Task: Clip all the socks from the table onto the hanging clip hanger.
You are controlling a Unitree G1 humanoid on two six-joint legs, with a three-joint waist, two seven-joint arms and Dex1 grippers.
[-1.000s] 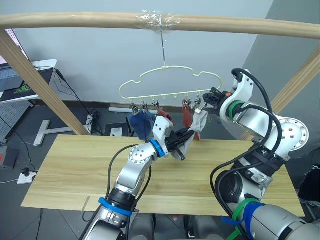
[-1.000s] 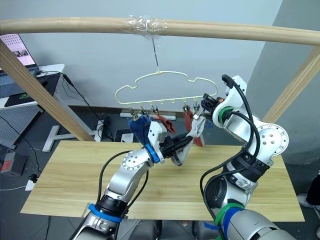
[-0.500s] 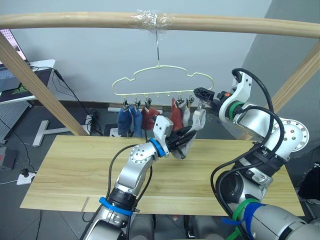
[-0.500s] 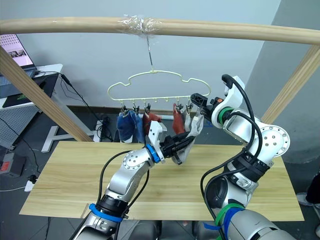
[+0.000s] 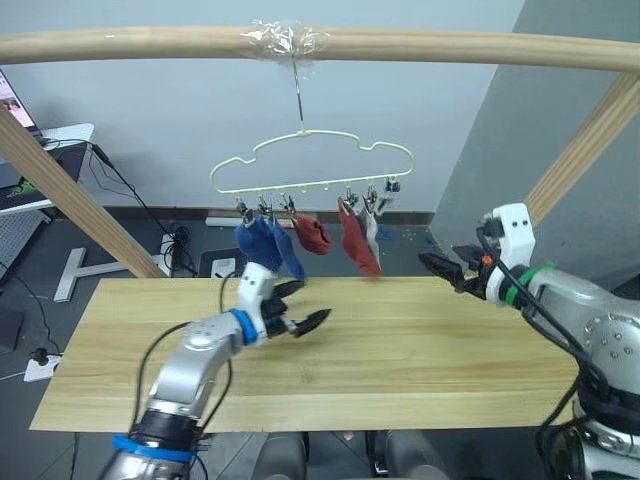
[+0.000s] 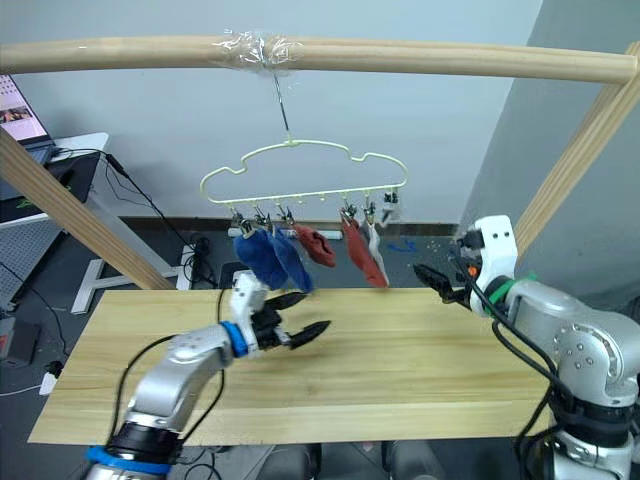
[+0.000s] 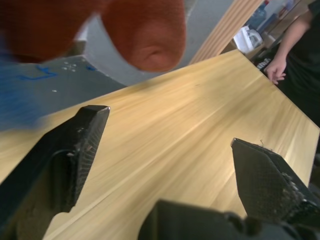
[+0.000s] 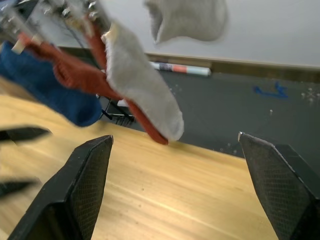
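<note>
Your left end effector point(image 5: 302, 318), fingers apart and empty, is hovering below the thin pale yellow-green wire clip hanger point(image 5: 310, 165). Blue, rust-red and light grey knit socks point(image 5: 305, 235) are hanging from its clips, long axes pointing down toward the light wooden plank table point(image 5: 420, 350). Brushing the hanger could shake one loose. Your right end effector point(image 5: 441, 267), also apart, is moving away from the hanger.

No legible txt or labels.

Socks point(image 6: 300, 252) hang clipped on the hanger point(image 6: 303, 172) over the table point(image 6: 400, 370); left gripper point(image 6: 305, 315) and right gripper point(image 6: 428, 277) both gape, holding nothing
</note>
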